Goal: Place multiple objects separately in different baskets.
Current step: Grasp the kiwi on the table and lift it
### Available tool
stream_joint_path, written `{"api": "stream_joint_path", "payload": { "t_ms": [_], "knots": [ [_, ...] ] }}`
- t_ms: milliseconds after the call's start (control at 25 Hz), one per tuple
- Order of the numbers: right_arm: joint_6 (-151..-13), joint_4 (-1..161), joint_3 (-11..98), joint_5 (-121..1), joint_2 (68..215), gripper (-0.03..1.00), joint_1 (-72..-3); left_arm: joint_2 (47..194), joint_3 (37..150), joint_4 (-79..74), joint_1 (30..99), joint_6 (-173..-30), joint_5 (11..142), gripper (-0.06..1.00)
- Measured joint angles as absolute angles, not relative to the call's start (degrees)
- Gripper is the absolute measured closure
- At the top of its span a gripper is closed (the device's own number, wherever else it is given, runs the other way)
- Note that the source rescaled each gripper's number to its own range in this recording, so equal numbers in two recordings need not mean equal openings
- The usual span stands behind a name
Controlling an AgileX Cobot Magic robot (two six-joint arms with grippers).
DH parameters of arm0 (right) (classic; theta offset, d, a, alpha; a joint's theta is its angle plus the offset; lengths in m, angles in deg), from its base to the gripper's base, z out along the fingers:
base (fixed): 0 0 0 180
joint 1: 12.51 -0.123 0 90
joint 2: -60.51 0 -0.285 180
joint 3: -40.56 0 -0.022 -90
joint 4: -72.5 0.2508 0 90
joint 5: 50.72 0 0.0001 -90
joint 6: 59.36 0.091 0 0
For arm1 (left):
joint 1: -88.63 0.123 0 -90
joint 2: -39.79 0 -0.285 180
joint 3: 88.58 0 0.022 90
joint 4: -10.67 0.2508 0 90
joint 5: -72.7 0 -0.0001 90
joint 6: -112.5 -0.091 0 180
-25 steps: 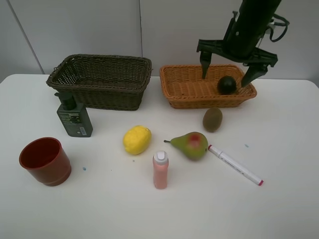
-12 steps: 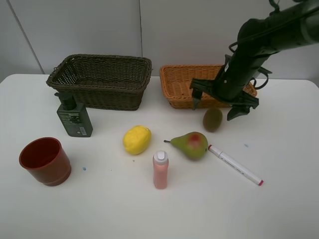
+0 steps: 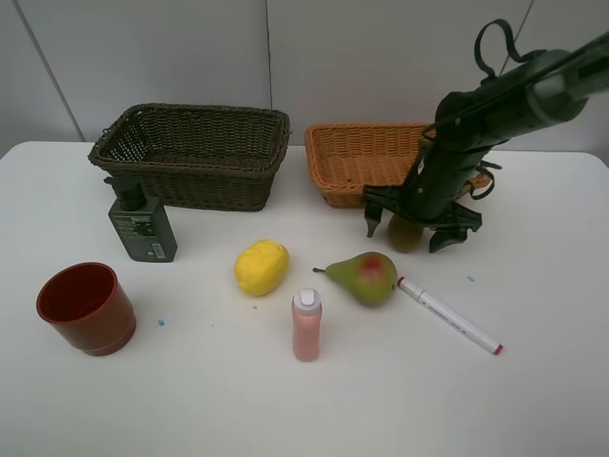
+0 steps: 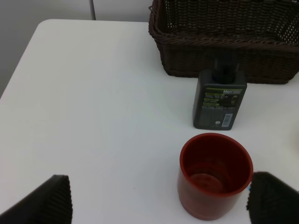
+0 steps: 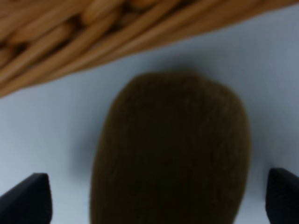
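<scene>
Brown fuzzy kiwi [image 5: 170, 149] lies on the white table [image 3: 533, 381], just at the six o'clock edge of the shallow orange-tan woven wicker basket [image 3: 343, 190]. The right gripper [image 3: 406, 234] hangs over it, fingers spread wide on either side. The left gripper [image 4: 159, 200], fingers likewise spread, hovers short of a round red cup [image 4: 215, 172] at the table's eight o'clock.

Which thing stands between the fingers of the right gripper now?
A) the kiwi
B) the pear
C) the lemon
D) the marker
A: the open right gripper straddles the kiwi, which lies on the table just in front of the orange basket.
</scene>
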State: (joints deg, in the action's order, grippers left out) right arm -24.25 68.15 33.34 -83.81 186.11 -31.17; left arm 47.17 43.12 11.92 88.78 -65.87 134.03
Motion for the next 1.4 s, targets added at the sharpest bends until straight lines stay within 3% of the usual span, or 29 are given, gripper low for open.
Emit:
{"api": "stream_joint_path", "payload": {
  "t_ms": [680,760,800,880,1400],
  "knots": [
    [-24.6,67.2,33.3,-80.0,186.6,-0.02,-30.0,47.2,43.1,11.9,88.8,-65.9,134.0,-0.03],
    [-24.6,67.2,33.3,-80.4,186.6,0.07,-30.0,47.2,43.1,11.9,88.8,-65.9,134.0,-0.03],
    [-24.6,67.3,33.3,-80.9,186.6,0.16,-30.0,47.2,43.1,11.9,88.8,-65.9,134.0,-0.03],
    [-24.6,67.4,33.3,-82.3,186.6,0.45,-30.0,47.2,43.1,11.9,88.8,-65.9,134.0,-0.03],
    [-24.6,67.4,33.3,-84.9,186.5,0.47,-30.0,47.2,43.1,11.9,88.8,-65.9,134.0,-0.03]
  ]
}}
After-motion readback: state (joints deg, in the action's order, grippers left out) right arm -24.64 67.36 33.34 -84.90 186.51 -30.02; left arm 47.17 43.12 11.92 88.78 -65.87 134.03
